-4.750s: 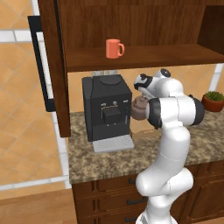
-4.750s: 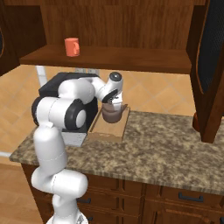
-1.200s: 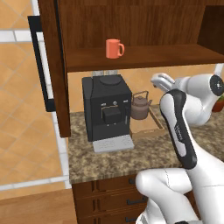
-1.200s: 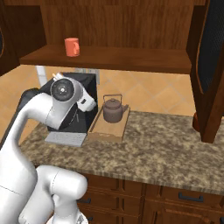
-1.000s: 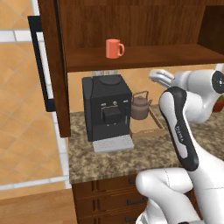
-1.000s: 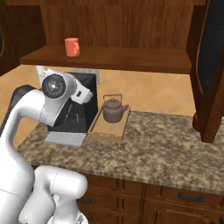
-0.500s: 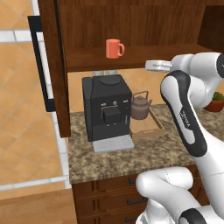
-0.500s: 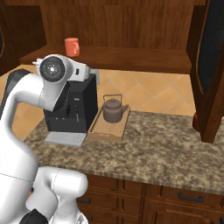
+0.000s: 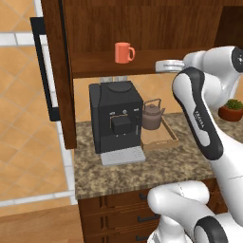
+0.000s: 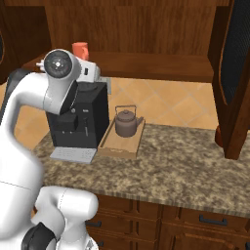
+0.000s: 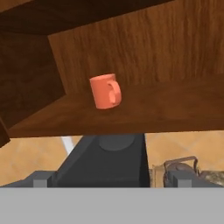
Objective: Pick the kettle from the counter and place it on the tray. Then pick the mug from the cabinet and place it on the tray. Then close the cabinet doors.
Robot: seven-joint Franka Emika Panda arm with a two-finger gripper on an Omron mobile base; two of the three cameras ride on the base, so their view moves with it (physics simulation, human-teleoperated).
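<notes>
Orange-tan tiled wall (image 9: 19,156) fills the left of the left base view — a potted plant (image 9: 232,109) sits at right, a black coffee machine (image 9: 116,121) at centre.

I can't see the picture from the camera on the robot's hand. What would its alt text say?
An orange mug stands on a wooden shelf inside a dark wood cabinet, its handle turned to the right. Below the shelf is the top of a black coffee machine, with a brown kettle partly visible to its right.
</notes>
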